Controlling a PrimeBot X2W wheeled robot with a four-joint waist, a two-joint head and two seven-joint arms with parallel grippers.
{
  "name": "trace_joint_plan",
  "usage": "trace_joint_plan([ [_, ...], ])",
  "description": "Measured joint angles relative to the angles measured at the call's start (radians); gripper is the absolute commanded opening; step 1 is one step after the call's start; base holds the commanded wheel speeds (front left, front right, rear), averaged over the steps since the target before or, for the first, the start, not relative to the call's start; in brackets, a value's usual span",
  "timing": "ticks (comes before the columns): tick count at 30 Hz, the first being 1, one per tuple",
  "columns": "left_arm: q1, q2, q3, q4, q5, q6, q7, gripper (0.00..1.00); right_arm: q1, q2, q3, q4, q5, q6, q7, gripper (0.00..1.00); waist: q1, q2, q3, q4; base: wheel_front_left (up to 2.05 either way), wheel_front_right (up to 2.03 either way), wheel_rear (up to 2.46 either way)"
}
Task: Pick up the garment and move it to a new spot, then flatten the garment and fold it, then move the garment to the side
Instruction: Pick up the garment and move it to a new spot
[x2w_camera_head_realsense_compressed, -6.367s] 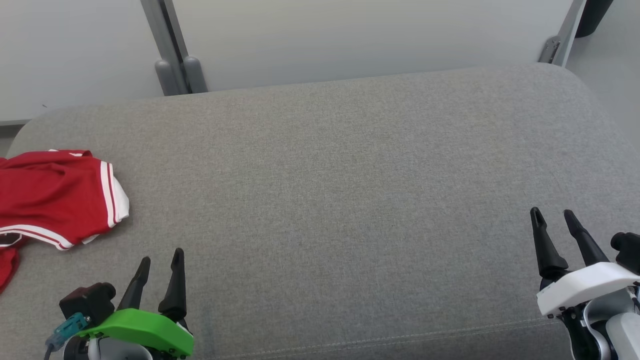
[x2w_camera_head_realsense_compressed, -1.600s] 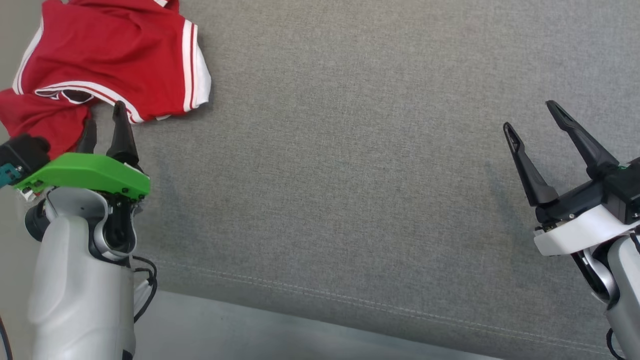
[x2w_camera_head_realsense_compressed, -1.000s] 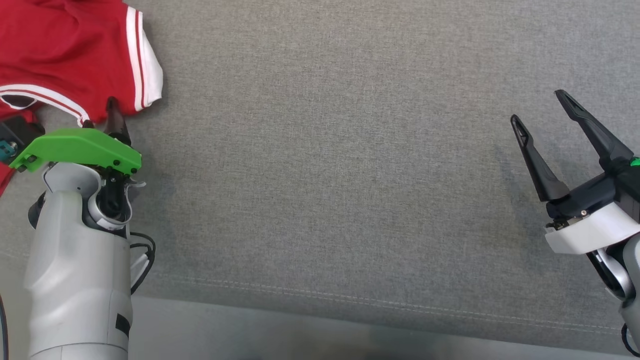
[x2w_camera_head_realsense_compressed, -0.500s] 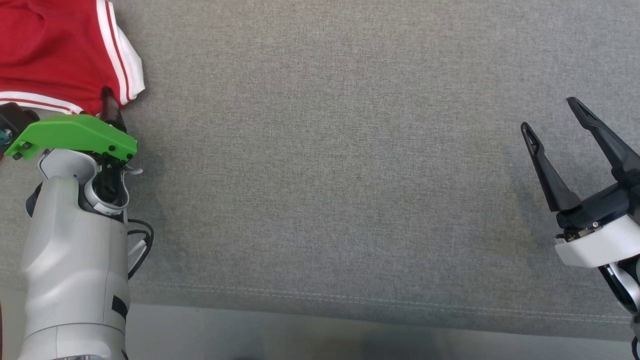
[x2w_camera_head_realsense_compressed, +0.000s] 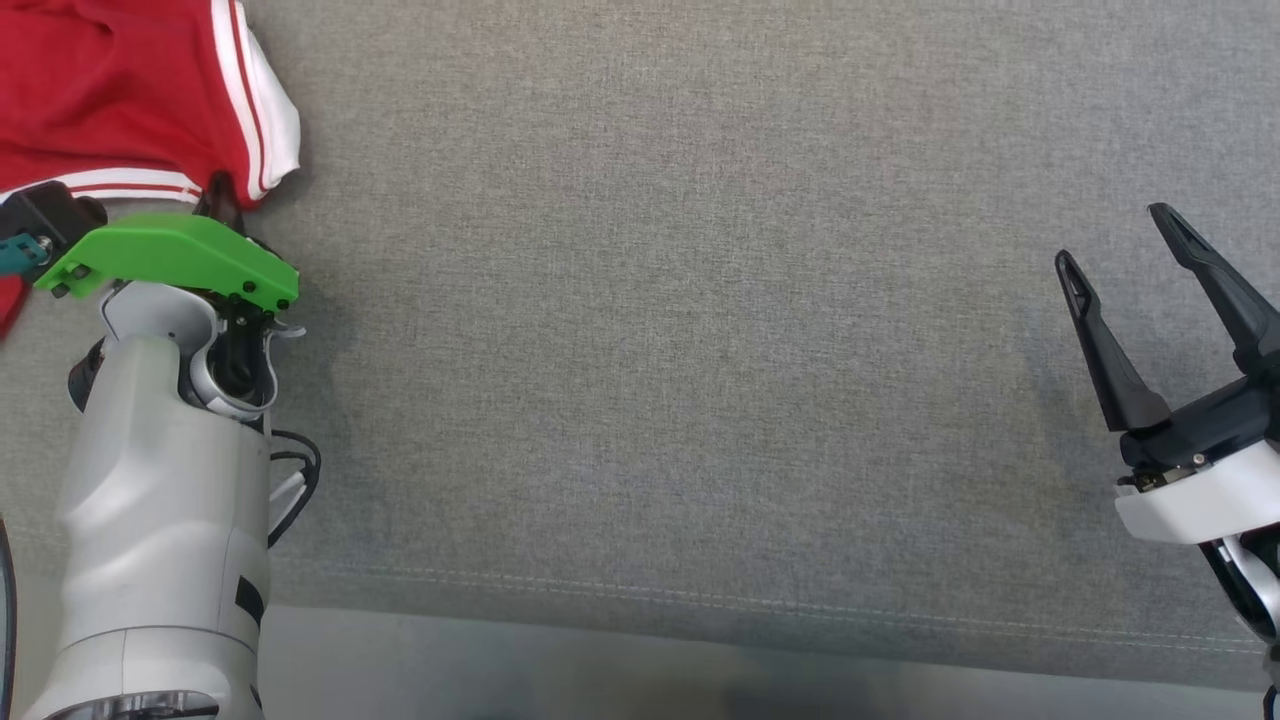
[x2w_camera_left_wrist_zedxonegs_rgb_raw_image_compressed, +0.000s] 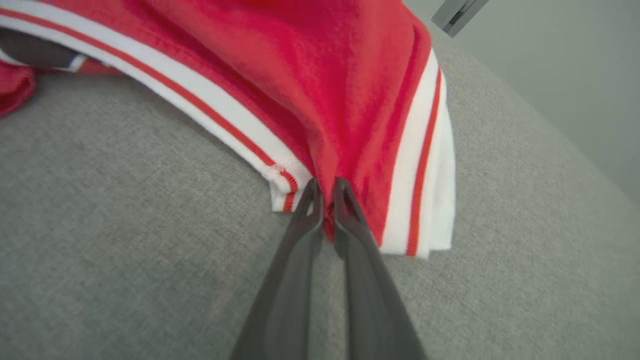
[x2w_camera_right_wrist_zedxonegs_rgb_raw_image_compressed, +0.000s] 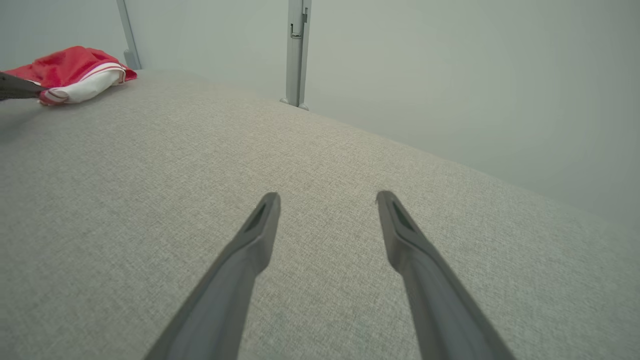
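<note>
Garment (x2w_camera_left_wrist_zedxonegs_rgb_raw_image_compressed: 350, 75) edge now pinched between left fingers (x2w_camera_left_wrist_zedxonegs_rgb_raw_image_compressed: 300, 235), open a moment ago; right fingers (x2w_camera_right_wrist_zedxonegs_rgb_raw_image_compressed: 250, 240) stay spread, empty.

Soft even light — faint shadows, left pincer (x2w_camera_left_wrist_zedxonegs_rgb_raw_image_compressed: 327, 186) blurred up close.

Left gripper (x2w_camera_head_realsense_compressed: 218, 186) green-capped, right gripper (x2w_camera_head_realsense_compressed: 1114, 234) white-capped; grey forearm (x2w_camera_head_realsense_compressed: 160, 520), black cable (x2w_camera_head_realsense_compressed: 316, 470).

Soft cloth garment (x2w_camera_left_wrist_zedxonegs_rgb_raw_image_compressed: 360, 75) — matt, coarse-woven grey cushion (x2w_camera_head_realsense_compressed: 650, 300).
</note>
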Motion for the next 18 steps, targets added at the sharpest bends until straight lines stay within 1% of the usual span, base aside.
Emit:
trace_joint_plan([
  [3, 0.0, -0.002, -0.014, 0.002, 0.003, -0.02, -0.024, 0.0, 0.009, 0.01, 0.0, 0.002, 0.005, -0.008, -0.002, 1.0, 0.0, 0.0, -0.013, 0.005, 0.0, 0.0, 0.0],
  [10, 0.0, -0.002, -0.061, 0.003, 0.03, -0.066, -0.076, 0.0, 0.015, 0.045, 0.02, 0.032, 0.024, -0.008, -0.021, 1.0, 0.0, 0.0, -0.062, 0.013, 0.0, 0.0, 0.0],
  [18, 0.0, -0.002, -0.131, -0.022, 0.067, -0.092, -0.104, 0.0, 0.015, 0.107, 0.056, 0.083, 0.046, -0.008, -0.044, 1.0, 0.0, 0.0, -0.144, 0.005, 0.0, 0.0, 0.0],
])
